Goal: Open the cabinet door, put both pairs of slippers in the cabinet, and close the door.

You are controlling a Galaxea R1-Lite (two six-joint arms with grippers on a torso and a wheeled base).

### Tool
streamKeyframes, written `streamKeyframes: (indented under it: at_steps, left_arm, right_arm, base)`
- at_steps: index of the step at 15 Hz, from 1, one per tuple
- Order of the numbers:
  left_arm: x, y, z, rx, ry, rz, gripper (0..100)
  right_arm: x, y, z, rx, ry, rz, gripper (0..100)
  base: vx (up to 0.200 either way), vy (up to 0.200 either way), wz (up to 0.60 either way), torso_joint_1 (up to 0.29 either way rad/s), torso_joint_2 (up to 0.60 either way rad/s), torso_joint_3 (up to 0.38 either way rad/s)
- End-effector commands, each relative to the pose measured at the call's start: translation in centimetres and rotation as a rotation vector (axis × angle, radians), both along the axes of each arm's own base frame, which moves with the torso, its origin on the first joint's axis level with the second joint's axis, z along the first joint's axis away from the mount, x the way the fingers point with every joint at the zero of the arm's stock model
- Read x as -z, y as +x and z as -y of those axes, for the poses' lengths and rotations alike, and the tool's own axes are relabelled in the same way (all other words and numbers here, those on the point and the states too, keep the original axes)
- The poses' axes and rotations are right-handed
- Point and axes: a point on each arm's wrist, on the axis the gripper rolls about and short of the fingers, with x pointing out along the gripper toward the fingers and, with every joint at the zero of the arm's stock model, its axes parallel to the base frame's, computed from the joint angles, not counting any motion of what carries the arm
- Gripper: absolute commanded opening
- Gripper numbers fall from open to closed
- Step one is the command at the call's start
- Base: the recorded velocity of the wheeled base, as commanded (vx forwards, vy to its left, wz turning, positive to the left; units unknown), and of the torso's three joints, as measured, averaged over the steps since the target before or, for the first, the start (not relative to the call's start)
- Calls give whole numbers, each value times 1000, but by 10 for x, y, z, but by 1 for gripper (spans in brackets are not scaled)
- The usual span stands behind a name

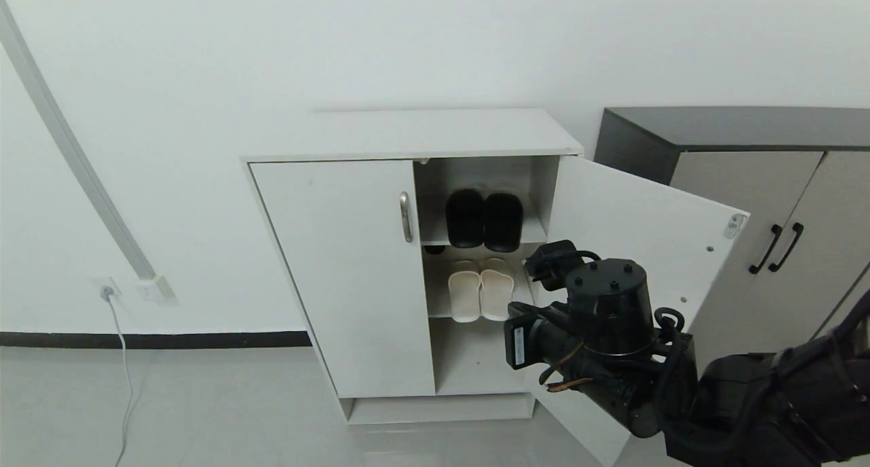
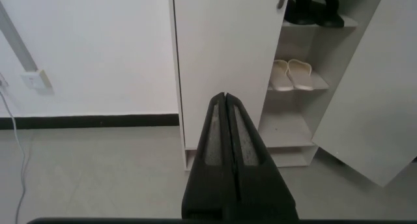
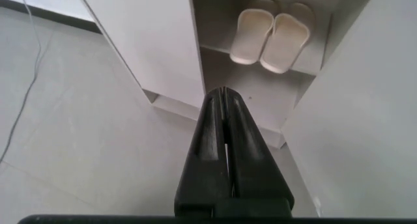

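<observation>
Two slipper pairs sit inside the cabinet (image 1: 414,134): black pair (image 1: 484,220) on the upper shelf (image 1: 534,234), cream pair (image 1: 480,289) on the shelf below (image 1: 436,298). Right door (image 1: 632,229) stands open, its middle partly hidden behind the right arm (image 1: 605,344). Left end effector (image 2: 225,97) and right end effector (image 3: 223,94): fingers together, empty.

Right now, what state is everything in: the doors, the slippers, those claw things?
Right cabinet door: swung open.
Left cabinet door: shut.
Black slippers: stored on the upper shelf.
White slippers: stored on the middle shelf.
Left gripper: shut, empty.
Right gripper: shut, empty.
Grey cabinet doors: shut.
</observation>
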Motion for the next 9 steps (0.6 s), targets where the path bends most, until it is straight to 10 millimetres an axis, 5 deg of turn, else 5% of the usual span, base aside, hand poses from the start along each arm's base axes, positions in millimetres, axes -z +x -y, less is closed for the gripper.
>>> streamKeyframes:
  at_steps: [1, 9]
  left_arm:
    - [0, 0, 0, -1, -1, 0, 0]
    - [0, 0, 0, -1, -1, -1, 0]
  right_arm:
    - [-1, 0, 0, -2, 2, 2, 0]
    - [0, -3, 0, -8, 0, 0, 0]
  base:
    - [0, 0, 0, 159, -481, -320]
    - [0, 0, 0, 180, -498, -316]
